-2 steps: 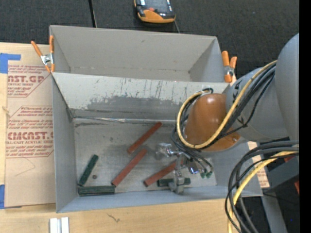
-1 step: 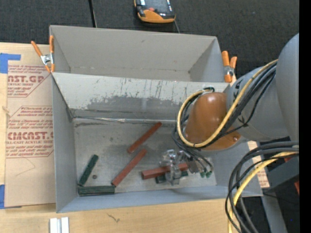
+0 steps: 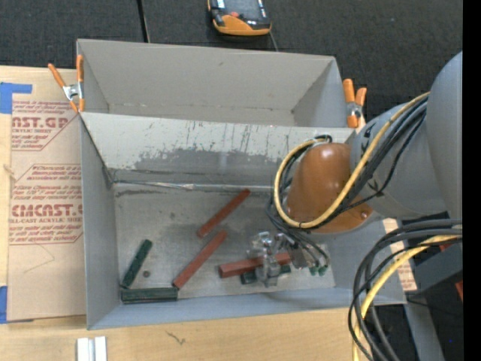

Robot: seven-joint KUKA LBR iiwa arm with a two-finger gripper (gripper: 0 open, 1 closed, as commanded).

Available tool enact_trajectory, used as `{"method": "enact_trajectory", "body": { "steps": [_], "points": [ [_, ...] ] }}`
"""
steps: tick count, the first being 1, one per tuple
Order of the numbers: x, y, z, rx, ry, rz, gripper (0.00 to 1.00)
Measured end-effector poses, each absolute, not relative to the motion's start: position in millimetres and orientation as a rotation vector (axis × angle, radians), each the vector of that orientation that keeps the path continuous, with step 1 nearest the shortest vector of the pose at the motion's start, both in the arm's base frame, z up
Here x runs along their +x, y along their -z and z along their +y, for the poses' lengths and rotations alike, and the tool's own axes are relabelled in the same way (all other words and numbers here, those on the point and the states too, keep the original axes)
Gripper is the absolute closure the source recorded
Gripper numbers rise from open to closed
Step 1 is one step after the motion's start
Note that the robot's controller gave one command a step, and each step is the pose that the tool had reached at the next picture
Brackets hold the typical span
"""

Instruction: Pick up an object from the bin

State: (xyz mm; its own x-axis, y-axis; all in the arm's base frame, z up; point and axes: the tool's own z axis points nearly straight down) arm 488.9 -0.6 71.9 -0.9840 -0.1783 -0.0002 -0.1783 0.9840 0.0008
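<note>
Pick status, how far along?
Done: claw is low in the bin, front right, at a red stick. In hand: the grab, seemingly of that stick. Left: the lift; the stick lies on the floor. Two other red sticks and two green sticks lie apart to the left.

The arm point(image 3: 432, 153) enters from the right; its orange-covered wrist point(image 3: 319, 183), looped by cables point(image 3: 284, 173), points the gripper point(image 3: 269, 262) downward.

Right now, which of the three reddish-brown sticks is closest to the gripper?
The level stick by the bin's front wall, directly beneath the gripper. The upper slanted stick and lower slanted stick lie farther left, clear of it.
</note>
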Motion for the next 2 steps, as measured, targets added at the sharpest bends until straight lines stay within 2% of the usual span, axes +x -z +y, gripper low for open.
{"method": "enact_trajectory", "body": {
  "steps": [1,2],
  "points": [
    [488.0,-76,0,-0.279,-0.002,3.131,1.0],
    [485.8,-94,0,-0.28,-0.002,3.138,1.0]
  ]
}}
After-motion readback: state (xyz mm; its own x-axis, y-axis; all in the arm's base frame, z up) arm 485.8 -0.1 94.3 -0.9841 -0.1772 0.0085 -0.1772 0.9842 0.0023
